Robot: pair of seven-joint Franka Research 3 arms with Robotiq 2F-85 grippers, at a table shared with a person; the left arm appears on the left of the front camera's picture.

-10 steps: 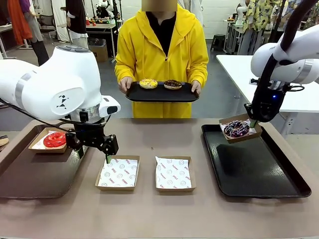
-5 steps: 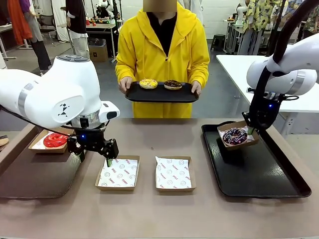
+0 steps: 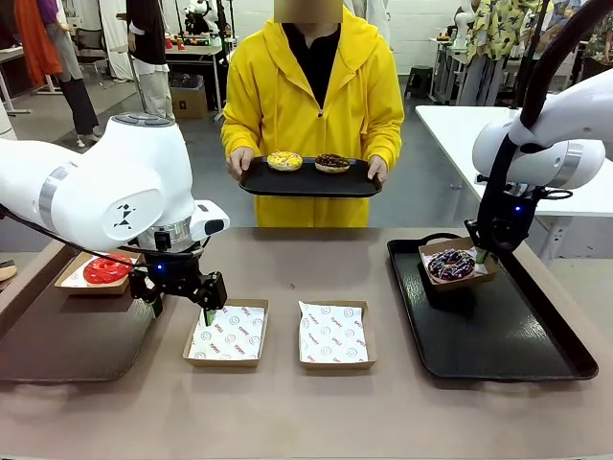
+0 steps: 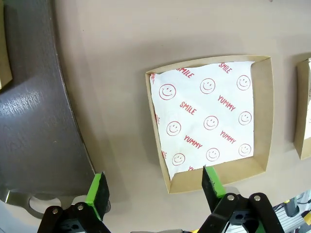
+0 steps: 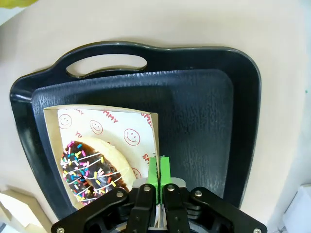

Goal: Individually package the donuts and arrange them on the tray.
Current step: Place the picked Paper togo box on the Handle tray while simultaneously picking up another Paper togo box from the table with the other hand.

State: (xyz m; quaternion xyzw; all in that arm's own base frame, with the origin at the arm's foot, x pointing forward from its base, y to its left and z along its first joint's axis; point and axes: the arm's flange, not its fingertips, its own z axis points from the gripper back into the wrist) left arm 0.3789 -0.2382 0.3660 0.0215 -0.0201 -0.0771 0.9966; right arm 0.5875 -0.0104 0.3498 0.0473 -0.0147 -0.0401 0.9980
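left end effector (image 4: pixel 154 179): open, bottom edge | box (image 4: pixel 211 116): paper-lined, centre-right | tray (image 4: pixel 34 111): left | second box (image 4: pixel 303 111): right edge | counter (image 4: pixel 121 34): beneath

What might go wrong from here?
The right hand pinches one wall of the box, which may tilt and spill the purple-swirled donut. The box is near the rim of the black tray and might catch it. One finger of the open left hand is above a wall of the empty box; descending could crush it.

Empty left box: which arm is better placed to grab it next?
Left. The left gripper hangs open just above the empty box; the right gripper is shut on the donut box at the black tray.
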